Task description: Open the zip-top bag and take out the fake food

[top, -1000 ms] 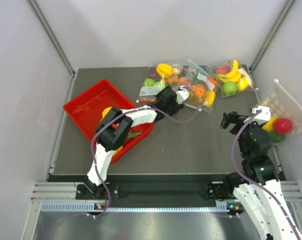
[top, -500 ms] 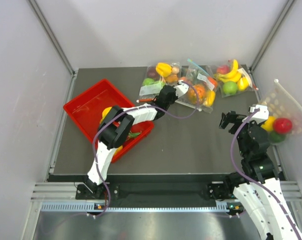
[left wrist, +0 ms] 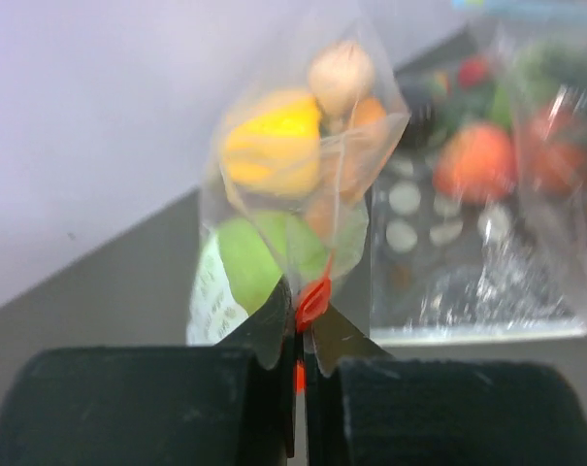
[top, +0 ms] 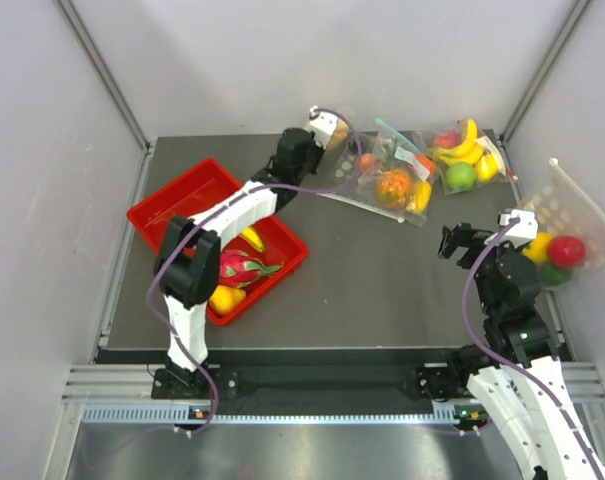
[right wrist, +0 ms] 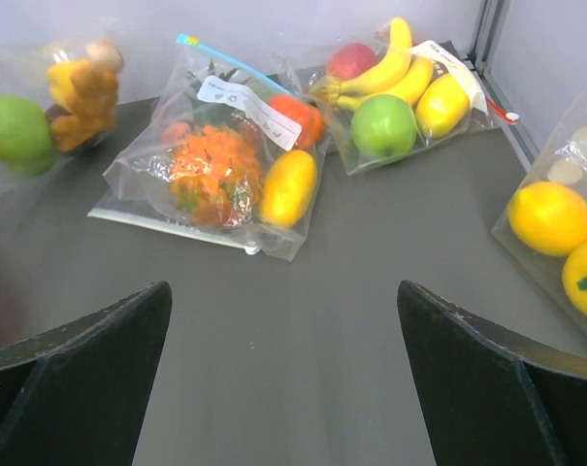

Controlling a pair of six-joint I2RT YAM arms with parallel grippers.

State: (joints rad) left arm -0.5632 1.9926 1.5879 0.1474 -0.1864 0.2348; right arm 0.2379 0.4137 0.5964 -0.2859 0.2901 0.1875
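My left gripper [left wrist: 301, 330] is shut on the orange-red zip strip [left wrist: 314, 299] of the zip-top bag [left wrist: 293, 175]. The bag hangs off the table near the back wall. Through its clear plastic the fake food shows: a yellow piece [left wrist: 272, 150], a green apple [left wrist: 249, 257] and a small beige one [left wrist: 340, 78]. The right wrist view catches the bag [right wrist: 50, 107] blurred at the far left. From above, the left gripper [top: 327, 130] is at the back middle and covers most of the bag. My right gripper [right wrist: 283, 320] [top: 462, 243] is open and holds nothing, at the right over bare table.
A clear bag with a pale blue zip [right wrist: 225, 165] [top: 392, 185] lies at the back middle, and a bag with bananas [right wrist: 400, 97] [top: 462, 160] lies to its right. The red tray [top: 182, 215] at the left holds a pink dragon fruit [top: 237, 268]. A bag of round fruit [top: 567, 235] leans on the right wall.
My left gripper has shut on the zip strip and raised the bag up and back toward the wall. The right arm has barely moved.
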